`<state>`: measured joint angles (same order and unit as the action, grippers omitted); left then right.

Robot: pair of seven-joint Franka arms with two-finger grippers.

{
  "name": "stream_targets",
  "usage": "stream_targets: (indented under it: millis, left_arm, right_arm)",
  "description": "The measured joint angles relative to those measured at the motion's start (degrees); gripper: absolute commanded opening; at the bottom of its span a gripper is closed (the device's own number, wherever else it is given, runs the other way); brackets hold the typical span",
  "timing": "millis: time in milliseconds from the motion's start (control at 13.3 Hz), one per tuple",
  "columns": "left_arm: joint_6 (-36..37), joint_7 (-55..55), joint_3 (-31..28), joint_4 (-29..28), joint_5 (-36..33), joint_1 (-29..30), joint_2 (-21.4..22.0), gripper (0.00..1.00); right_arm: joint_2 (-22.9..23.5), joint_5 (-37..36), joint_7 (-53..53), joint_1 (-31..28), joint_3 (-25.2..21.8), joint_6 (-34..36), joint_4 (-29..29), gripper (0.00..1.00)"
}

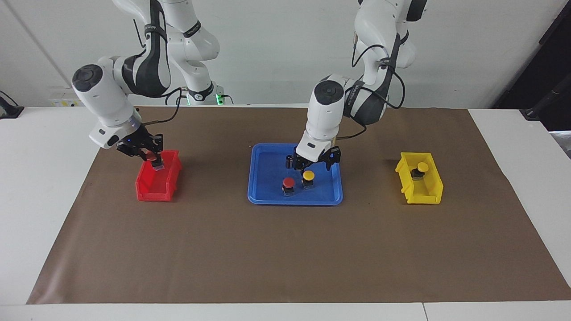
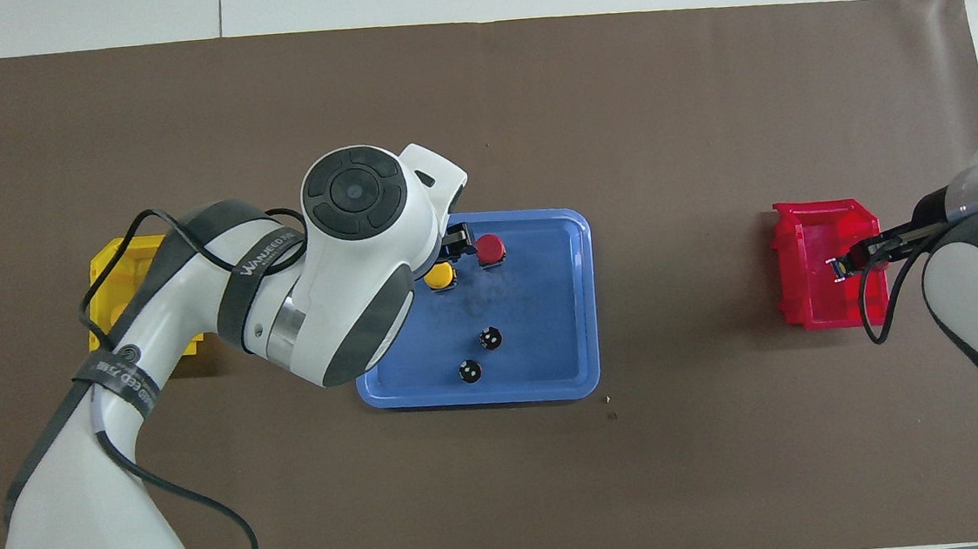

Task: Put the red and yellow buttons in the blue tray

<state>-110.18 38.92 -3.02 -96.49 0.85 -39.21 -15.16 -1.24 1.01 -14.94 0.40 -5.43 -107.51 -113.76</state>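
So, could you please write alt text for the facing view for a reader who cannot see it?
The left gripper hangs open over a blue tray holding one yellow button, one red button and a dark cylinder. The right gripper, shut on another red button, is above the red bin; another yellow button sits in the yellow bin.

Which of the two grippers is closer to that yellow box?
The left gripper: it hangs over the blue tray, next along from the yellow bin. The right gripper is over the red bin.

Left claw (image 1: 314,166) spread open, right claw (image 1: 149,156) clamped
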Motion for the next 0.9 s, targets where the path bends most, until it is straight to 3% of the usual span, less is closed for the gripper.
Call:
stream_targets:
  millis: [150, 300, 450, 600, 750, 900]
  left_arm:
    - [8.77, -10.86, -0.51, 0.66, -0.06, 4.45, 3.72, 1.00]
    - [10.89, -21.75, -0.96, -0.85, -0.06, 12.92, 5.54, 1.00]
    - [9.54, -28.37, -1.34, -2.92, -0.09, 21.11, 5.65, 1.00]
    - [5.42, -32.62, -1.40, -6.28, -0.16, 26.58, 5.85, 0.95]
    - [-0.93, -38.25, -1.36, -11.39, -0.17, 31.49, 6.88, 0.79]
    - [-5.24, -42.15, -1.37, -15.83, -0.18, 34.76, 8.40, 0.71]
  right_arm:
    - [3.83, 0.15, 8.49, 5.43, 0.22, 6.14, 10.88, 0.16]
    - [7.80, 1.44, 20.80, 13.30, 0.59, 5.03, 17.56, 0.16]
    - [11.60, 2.44, 33.90, 22.23, 0.92, -1.98, 18.84, 0.16]
    - [15.65, 2.44, 40.38, 27.68, 1.01, -7.81, 18.35, 0.16]
    - [18.86, 2.44, 43.42, 30.44, 0.90, -11.13, 17.05, 0.16]
    - [19.59, 2.44, 44.81, 31.97, 0.87, -14.70, 13.73, 0.16]
